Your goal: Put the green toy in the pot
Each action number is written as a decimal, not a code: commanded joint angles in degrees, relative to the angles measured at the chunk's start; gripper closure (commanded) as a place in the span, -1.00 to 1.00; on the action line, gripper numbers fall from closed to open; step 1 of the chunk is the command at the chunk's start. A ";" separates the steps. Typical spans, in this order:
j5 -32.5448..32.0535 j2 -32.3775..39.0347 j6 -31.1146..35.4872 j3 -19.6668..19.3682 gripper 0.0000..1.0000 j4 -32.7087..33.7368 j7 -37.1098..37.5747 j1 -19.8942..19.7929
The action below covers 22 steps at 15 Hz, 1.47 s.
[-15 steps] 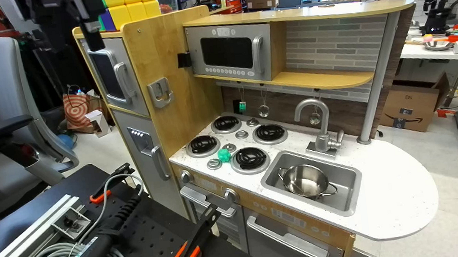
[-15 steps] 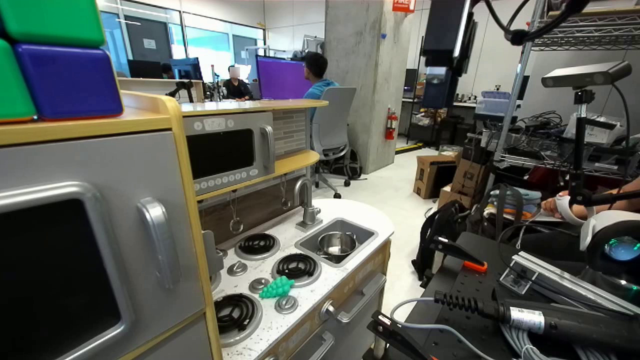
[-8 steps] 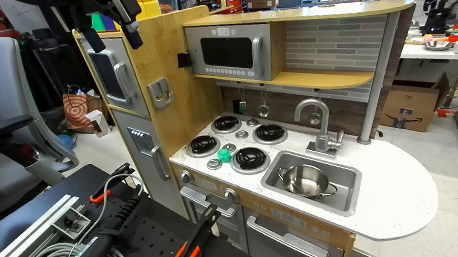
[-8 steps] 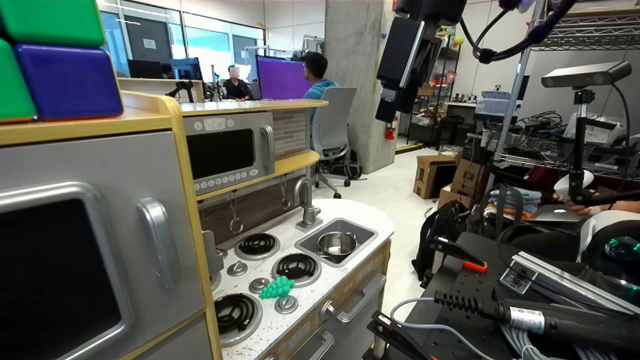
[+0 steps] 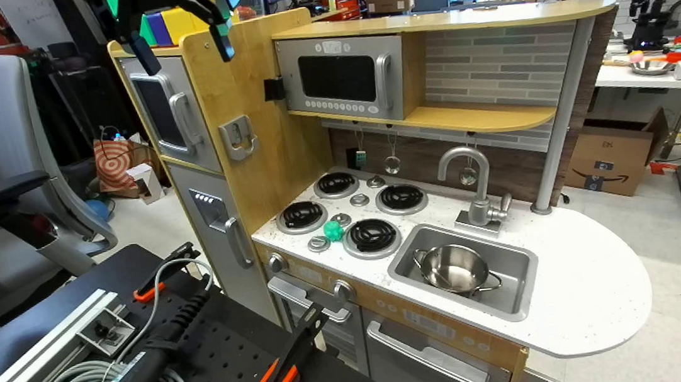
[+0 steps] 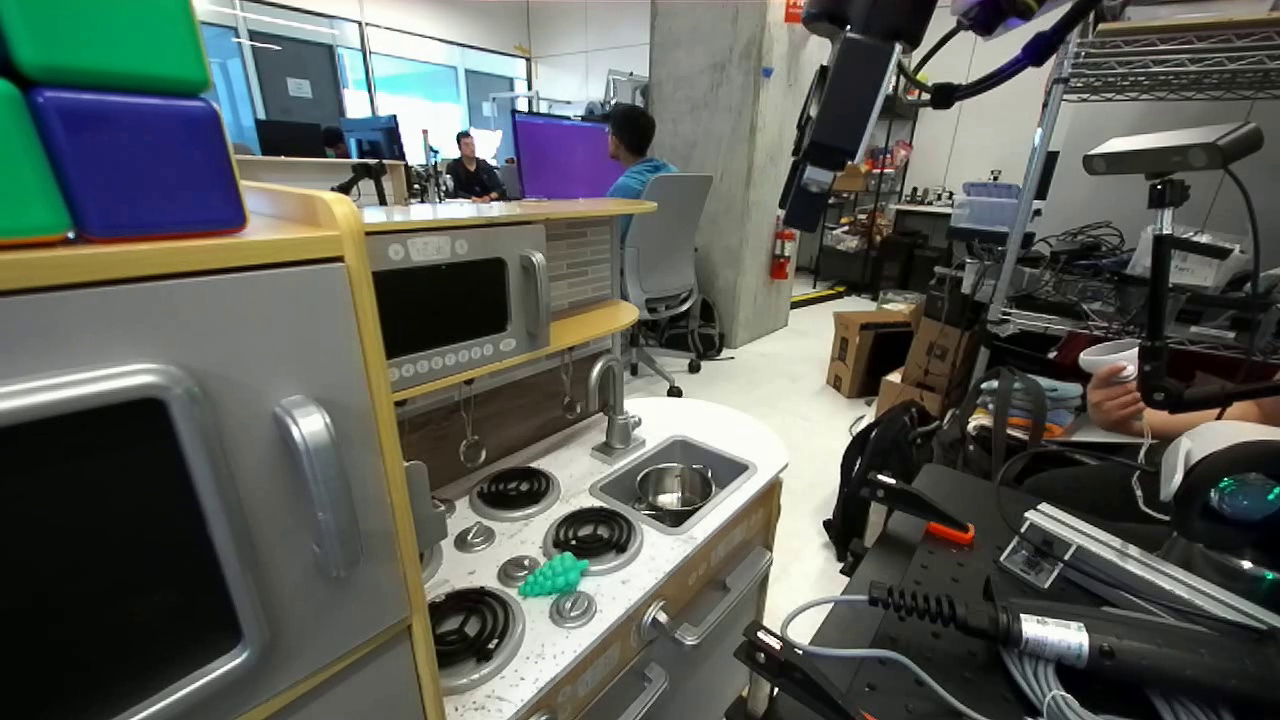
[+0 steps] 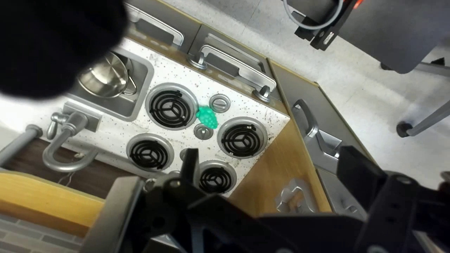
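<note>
Turned gripper (image 7: 271, 160), agape in wrist view

My jaws hang spread, well above the tabletop (image 5: 596, 278); in the wrist view the wooden side panel (image 7: 277, 161) shows beyond the gap between them. I have an open line of sight down to the green toy (image 7: 207, 117). Tight at its sides: two knobs (image 7: 220, 104) and a burner (image 7: 171, 110) just beside; touching, can't tell. Microwave (image 5: 338, 80) and shelf (image 5: 484, 114) overhang the tabletop's rear; front approach open. Faucet (image 5: 482, 182) rises behind the sink (image 5: 511, 271), spout turned toward the burners. Free air above the pot (image 5: 453, 269); its handles sit near the sink walls.
</note>
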 commanded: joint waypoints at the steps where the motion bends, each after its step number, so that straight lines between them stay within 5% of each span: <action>1: 2.23 2.49 -0.35 -7.16 -1.00 3.23 -15.51 3.26; 4: 6.45 3.92 -5.29 -8.94 -1.00 5.76 -24.08 5.03; 5: 4.64 1.74 -1.64 -6.43 -1.00 2.67 -20.12 1.46; 11: 4.25 6.27 -2.44 -4.06 -1.00 5.12 -19.47 0.88; 16: 0.42 17.36 10.48 -1.59 -1.00 8.12 -16.25 -0.91; 19: 3.51 26.22 6.90 -1.10 -1.00 13.77 -18.69 0.34; 22: 0.03 35.91 6.24 2.27 -1.00 20.12 -14.17 -1.90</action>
